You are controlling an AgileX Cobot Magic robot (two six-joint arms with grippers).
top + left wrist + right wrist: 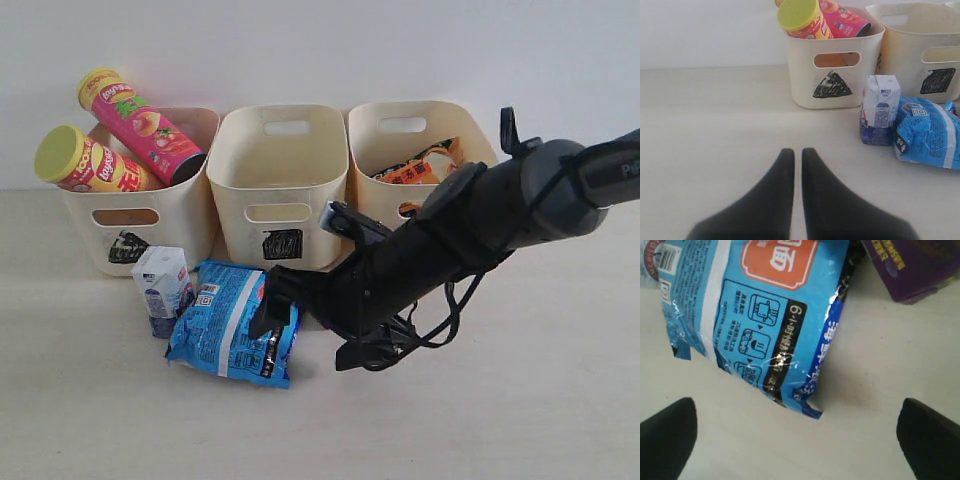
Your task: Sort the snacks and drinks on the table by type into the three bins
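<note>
The right jaws stand wide apart above the desk [100, 420], and a corner of the blue noodle packet [765, 315] reaches toward the gap between them. A purple carton [910, 265] lies just beside the packet. The left jaws are pressed together over bare desk, well apart from the white carton [880, 110]. The packet is glossy, crinkled film, and the cartons are boxy card. The three bins [280, 180] are smooth, rounded cream plastic. Two chip tubes [802, 17] lean in the triangle-marked bin. The desk is pale and matte, the wall [300, 50] plain white.

Exterior frontal from above; left wrist low, level; right wrist close over the shared blue packet [765, 315]
</note>
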